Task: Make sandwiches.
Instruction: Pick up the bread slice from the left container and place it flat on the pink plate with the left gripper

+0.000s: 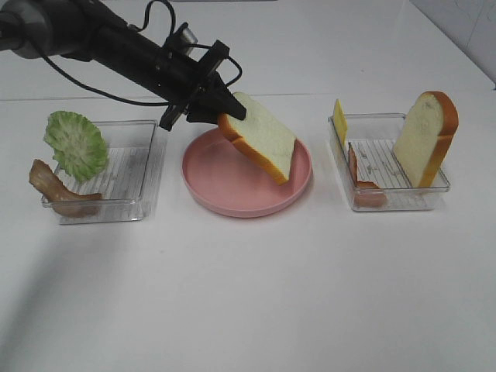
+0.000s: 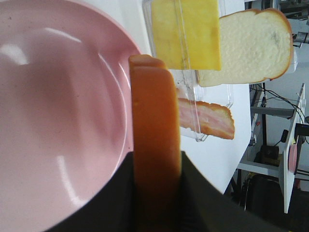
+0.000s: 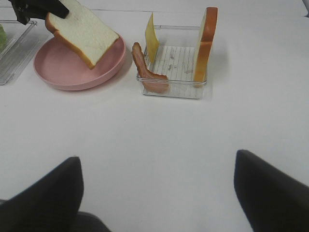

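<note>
My left gripper is shut on the crust end of a white bread slice and holds it tilted over the round pink plate; its lower corner is at or near the plate. In the left wrist view the orange crust sits clamped between the dark fingers. A second bread slice, a yellow cheese slice and a bacon strip stand in the right tray. Green lettuce and bacon lie in the left tray. My right gripper is open and empty above bare table, out of the exterior view.
A clear tray stands left of the plate and another clear tray right of it. The white table stretches in front of them. The left arm's cables hang at the back left.
</note>
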You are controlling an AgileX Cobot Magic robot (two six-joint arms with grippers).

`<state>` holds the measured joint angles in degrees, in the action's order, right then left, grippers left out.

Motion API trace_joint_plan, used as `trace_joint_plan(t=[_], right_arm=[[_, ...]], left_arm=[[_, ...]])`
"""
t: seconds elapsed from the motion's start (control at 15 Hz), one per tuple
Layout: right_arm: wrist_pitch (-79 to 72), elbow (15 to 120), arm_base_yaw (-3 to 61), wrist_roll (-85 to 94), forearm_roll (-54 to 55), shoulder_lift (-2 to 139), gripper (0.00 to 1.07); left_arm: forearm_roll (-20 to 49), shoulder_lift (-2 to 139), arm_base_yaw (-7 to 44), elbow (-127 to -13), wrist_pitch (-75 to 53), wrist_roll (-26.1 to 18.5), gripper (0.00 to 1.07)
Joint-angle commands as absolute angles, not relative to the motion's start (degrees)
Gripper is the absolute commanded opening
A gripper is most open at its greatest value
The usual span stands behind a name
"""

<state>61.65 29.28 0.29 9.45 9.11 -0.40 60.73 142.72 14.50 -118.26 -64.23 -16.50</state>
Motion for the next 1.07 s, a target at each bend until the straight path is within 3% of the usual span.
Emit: trace_joint_plan(t=[0.07, 0.47, 0.67, 0.8, 0.93, 1.07], right_arm=[[61.1, 29.0, 0.0, 9.5, 9.2, -1.1, 0.81], [61.1, 29.0, 0.0, 9.4, 9.2, -1.1, 0.81], [61.1, 29.0, 0.0, 9.4, 9.2, -1.1, 0.81], [61.1, 29.0, 0.0, 9.4, 9.2, -1.1, 0.81], [61.1, 29.0, 0.0, 9.4, 9.2, -1.1, 0.81], [61.1, 29.0, 0.0, 9.4, 9.2, -1.1, 0.81]], left_arm=[[62.6, 143.9, 15.8, -118.5, -62.9, -17.5, 0.00], [60.6, 143.9, 15.8, -118.5, -60.6, -17.1, 0.03], [59.8, 143.9, 15.8, -118.5, -62.1, -13.2, 0.24], [59.6, 143.9, 15.8, -118.5, -62.3, -12.5, 0.50], [59.6, 143.8, 15.8, -118.5, -63.2, -12.0, 0.64], [59.0, 143.6, 15.8, -118.5, -64.6, -12.1, 0.69]])
